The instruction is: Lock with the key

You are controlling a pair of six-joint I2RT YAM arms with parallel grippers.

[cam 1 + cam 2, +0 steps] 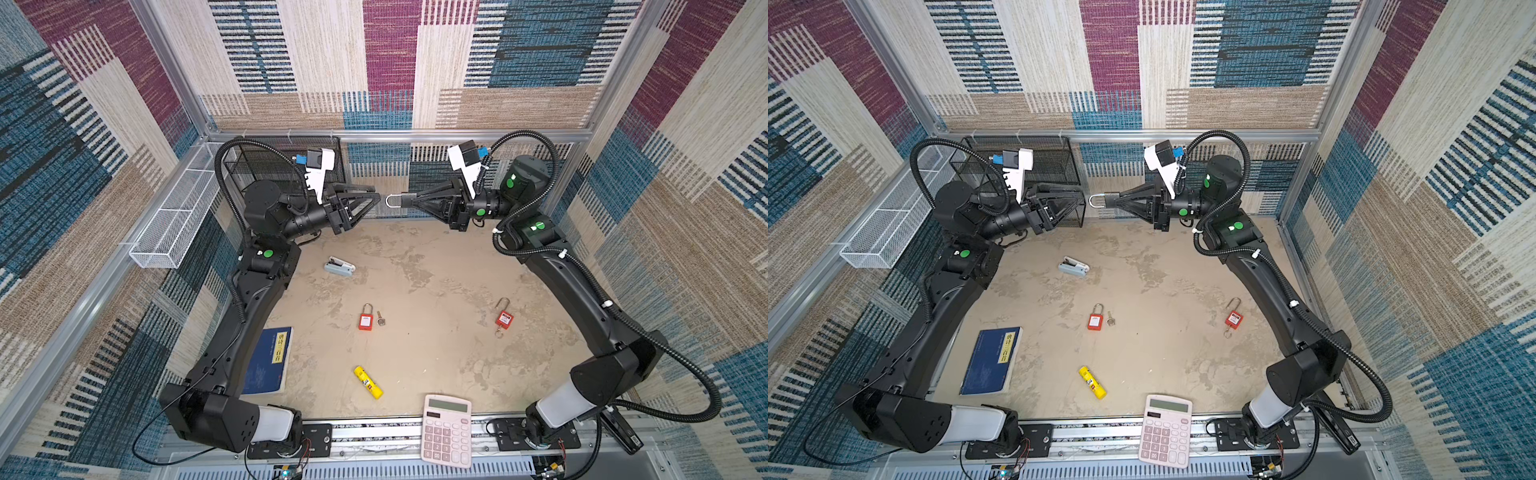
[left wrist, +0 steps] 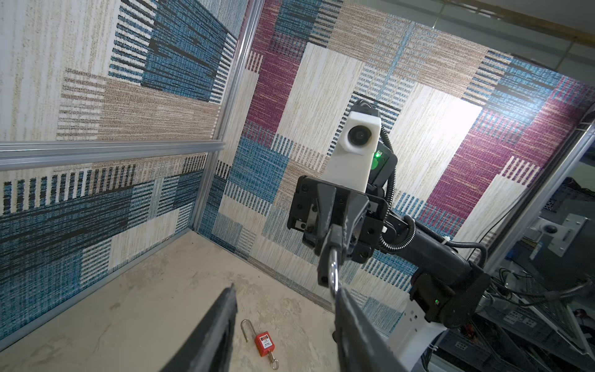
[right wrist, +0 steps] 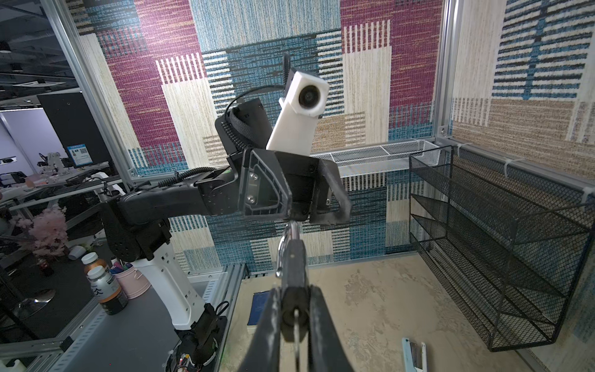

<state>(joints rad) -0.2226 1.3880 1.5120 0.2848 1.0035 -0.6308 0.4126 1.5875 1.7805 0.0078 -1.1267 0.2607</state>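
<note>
Up at 12 o'clock above the worktop (image 1: 419, 266), the two arms meet nose to nose in both top views. The right tool (image 1: 406, 201) is clamped tight on the body of a dark padlock (image 3: 293, 261). It holds the padlock clear of the surface with the silver shackle (image 2: 335, 273) pointing toward 9 o'clock. The left tool (image 1: 377, 197) faces it from 9 o'clock, its fingers (image 2: 225, 309) parted and gripping nothing. The shackle's bend sits right at their tips; whether it touches one I cannot tell. From the right wrist, a thin sliver sticks out of the padlock's base, but I cannot tell if it is a key.

Near the worktop's centre lies a red padlock (image 1: 365, 321), with a small loose key (image 1: 381, 319) just beside it at 3 o'clock. A second red padlock (image 1: 504, 318) lies toward 3 o'clock, its shackle swung open in the left wrist view. A stapler (image 1: 340, 266) lies at 11 o'clock, a blue book (image 1: 270, 361) at 8 o'clock, and a yellow glue stick (image 1: 368, 382) and a pink calculator (image 1: 447, 430) toward 6 o'clock.
</note>
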